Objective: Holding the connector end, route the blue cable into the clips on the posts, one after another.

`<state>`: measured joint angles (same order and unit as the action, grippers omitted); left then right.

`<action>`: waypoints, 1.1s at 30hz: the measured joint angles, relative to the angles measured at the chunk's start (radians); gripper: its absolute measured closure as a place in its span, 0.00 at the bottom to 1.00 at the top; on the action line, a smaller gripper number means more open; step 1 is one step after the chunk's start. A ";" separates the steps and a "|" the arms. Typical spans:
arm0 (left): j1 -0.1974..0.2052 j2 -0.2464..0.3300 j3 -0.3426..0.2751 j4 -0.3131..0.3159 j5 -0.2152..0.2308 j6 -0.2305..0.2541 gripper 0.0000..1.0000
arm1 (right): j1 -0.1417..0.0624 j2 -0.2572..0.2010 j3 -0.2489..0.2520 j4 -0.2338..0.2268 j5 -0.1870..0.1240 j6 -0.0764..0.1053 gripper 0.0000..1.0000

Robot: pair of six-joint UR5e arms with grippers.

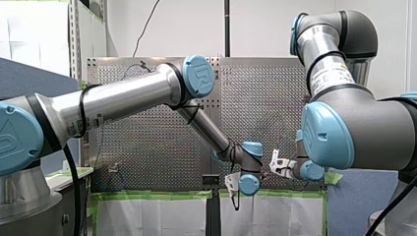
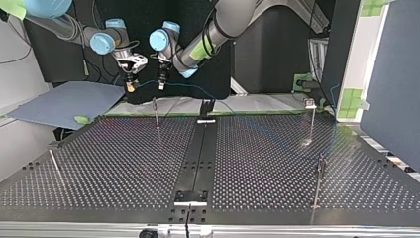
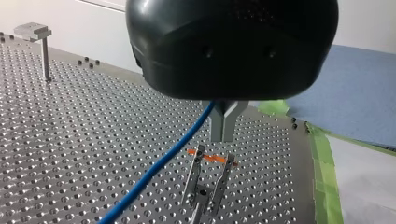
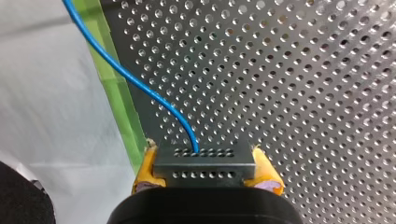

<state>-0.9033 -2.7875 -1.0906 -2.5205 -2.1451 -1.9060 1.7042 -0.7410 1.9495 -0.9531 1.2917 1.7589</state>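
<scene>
The right arm's jaws pinch the black connector (image 4: 204, 163) between yellow pads (image 4: 145, 169). The blue cable (image 4: 135, 81) leaves it and runs to the left arm's jaws, pressed together on it (just above a clip post (image 3: 208, 186)) over the worktop (image 3: 70, 140).

White wall (image 1: 255, 27) upper centre of front view w/ black cord (image 1: 146, 23) hanging down it, metal rack (image 1: 74, 44) upper left, blue-grey partition (image 2: 393, 84) at right of top view, green tape (image 2: 352, 101) beside it, perforated bench (image 2: 99, 163) across btm.
</scene>
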 joint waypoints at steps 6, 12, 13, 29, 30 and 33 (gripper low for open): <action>0.001 0.000 0.000 0.009 -0.010 -0.003 1.00 | -0.002 0.050 -0.030 0.009 -0.029 -0.030 1.00; 0.004 -0.003 0.000 0.022 -0.003 -0.004 1.00 | -0.001 0.062 -0.058 0.014 -0.065 -0.034 1.00; 0.006 -0.004 0.001 0.023 -0.001 -0.005 1.00 | -0.002 0.063 -0.061 0.015 -0.073 -0.034 1.00; 0.028 -0.052 0.092 0.004 0.034 -0.048 1.00 | -0.032 0.066 -0.100 0.032 -0.093 -0.027 1.00; 0.028 -0.052 0.093 0.004 0.034 -0.050 1.00 | -0.033 0.066 -0.103 0.032 -0.096 -0.028 1.00; 0.028 -0.052 0.093 0.005 0.036 -0.052 1.00 | -0.036 0.070 -0.112 0.032 -0.108 -0.029 1.00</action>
<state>-0.8750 -2.8397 -0.9972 -2.5159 -2.1093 -1.9580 1.6678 -0.6705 1.8371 -0.9213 1.1835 1.7296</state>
